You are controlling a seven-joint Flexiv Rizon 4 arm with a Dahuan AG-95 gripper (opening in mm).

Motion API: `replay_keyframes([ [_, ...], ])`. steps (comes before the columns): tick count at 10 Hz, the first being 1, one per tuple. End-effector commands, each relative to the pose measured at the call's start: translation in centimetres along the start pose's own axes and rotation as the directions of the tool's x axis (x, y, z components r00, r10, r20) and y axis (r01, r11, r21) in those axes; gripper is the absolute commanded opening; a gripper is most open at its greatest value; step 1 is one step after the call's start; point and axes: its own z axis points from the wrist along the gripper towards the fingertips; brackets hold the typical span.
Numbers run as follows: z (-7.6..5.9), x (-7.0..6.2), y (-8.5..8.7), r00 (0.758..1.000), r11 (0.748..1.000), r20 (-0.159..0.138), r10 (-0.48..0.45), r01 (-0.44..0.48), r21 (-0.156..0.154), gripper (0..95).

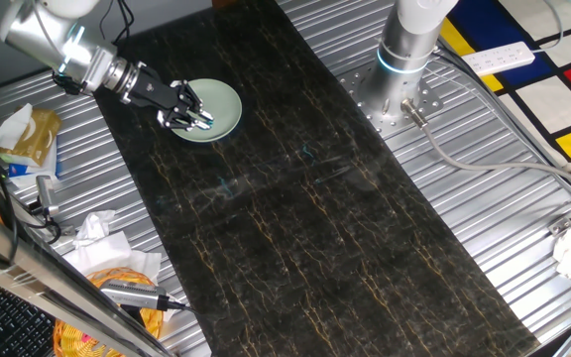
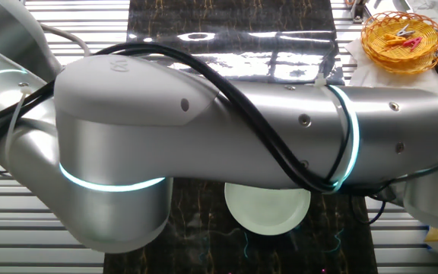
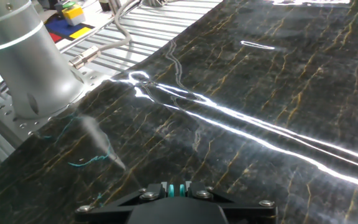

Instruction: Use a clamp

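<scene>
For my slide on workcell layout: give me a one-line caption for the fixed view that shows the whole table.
Flexiv arm's tool poised over a pale green plate at the far end of a dark marbled mat.

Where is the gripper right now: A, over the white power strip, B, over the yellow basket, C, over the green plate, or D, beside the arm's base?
C: in the one fixed view the gripper sits over the near edge of the plate, far from the basket, base and power strip.
</scene>
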Motion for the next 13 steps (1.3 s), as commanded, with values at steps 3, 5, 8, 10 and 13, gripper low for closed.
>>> replay_keyframes([
  [3, 0.32, -0.15, -0.18, 1.0, 1.0, -0.001, 0.016, -0.016, 0.008, 0.0],
  [5, 0.33, -0.14, -0.18, 0.999, 0.999, -0.018, 0.037, -0.037, -0.01, 0.0],
  [8, 0.3, -0.18, -0.11, 0.996, 0.998, -0.067, 0.054, -0.056, -0.032, 0.0],
  [10, 0.3, -0.18, -0.11, 0.998, 0.999, -0.061, 0.019, -0.021, -0.032, 0.0],
  [13, 0.3, -0.18, -0.11, 0.996, 0.998, -0.073, 0.044, -0.047, -0.04, 0.0],
])
